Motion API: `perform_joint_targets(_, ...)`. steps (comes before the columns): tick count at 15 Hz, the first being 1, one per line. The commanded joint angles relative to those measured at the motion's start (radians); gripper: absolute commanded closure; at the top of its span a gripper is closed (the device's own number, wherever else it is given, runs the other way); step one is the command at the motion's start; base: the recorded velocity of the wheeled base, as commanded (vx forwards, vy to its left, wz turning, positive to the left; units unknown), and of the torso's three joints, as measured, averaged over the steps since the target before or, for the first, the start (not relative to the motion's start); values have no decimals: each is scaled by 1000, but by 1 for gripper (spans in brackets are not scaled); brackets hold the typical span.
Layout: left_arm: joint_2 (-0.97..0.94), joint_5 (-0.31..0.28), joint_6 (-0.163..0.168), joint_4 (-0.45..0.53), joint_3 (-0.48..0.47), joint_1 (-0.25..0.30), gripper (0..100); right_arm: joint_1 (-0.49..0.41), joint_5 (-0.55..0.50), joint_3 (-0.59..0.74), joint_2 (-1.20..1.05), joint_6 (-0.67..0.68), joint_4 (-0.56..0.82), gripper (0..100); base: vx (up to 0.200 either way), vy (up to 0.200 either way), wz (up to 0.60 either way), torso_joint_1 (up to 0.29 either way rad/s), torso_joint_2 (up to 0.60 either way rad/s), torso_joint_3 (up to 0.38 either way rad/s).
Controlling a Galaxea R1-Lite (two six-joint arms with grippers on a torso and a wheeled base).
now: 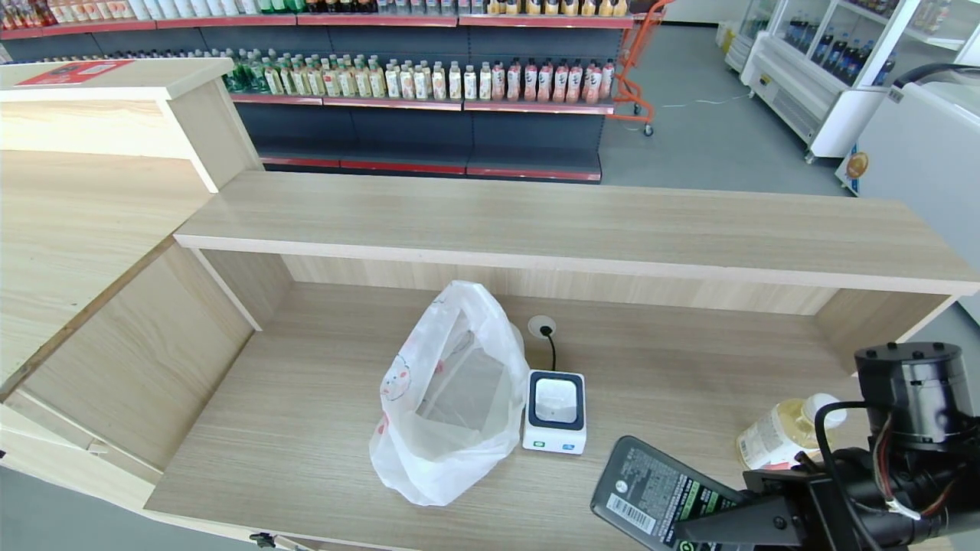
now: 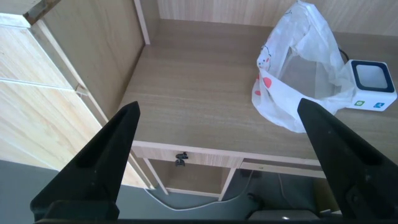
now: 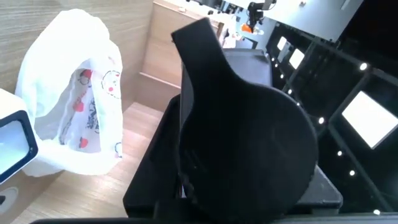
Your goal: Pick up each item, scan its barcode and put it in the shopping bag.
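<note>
My right gripper [image 1: 739,522] is shut on a flat dark packet [image 1: 651,490], held well above the counter's front right with its barcode label facing up. The same packet [image 3: 249,155] looms dark and close in the right wrist view. The white scanner [image 1: 556,409] sits mid-counter, just left of the packet, with the white shopping bag [image 1: 452,398] standing open beside it. A bottle of pale yellow drink [image 1: 781,436] stands on the counter by my right arm. My left gripper [image 2: 214,168] hangs open over the counter's front left edge, holding nothing.
A raised wooden ledge [image 1: 566,229] runs behind the recessed counter [image 1: 306,413], and side walls close it in left and right. The scanner's cable [image 1: 551,348] runs to a hole at the back. Shelves of bottles [image 1: 429,80] stand across the aisle.
</note>
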Motion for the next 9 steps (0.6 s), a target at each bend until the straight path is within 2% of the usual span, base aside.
perform_joint_targets(1,0,0,-1,0,0,0,0,2,0,8,-2,0,1,100,0,0,0,0,0,0)
perform_joint_targets(7,0,0,-1,0,0,0,0,4,3,8,-17,6,4,100,0,0,0,0,0,0)
perform_joint_targets(8,0,0,-1,0,0,0,0,0,3,-9,-82,32,14,100,0,0,0,0,0,0)
perform_joint_targets(9,0,0,-1,0,0,0,0,-9,0,-29,-152,152,19,100,0,0,0,0,0,0)
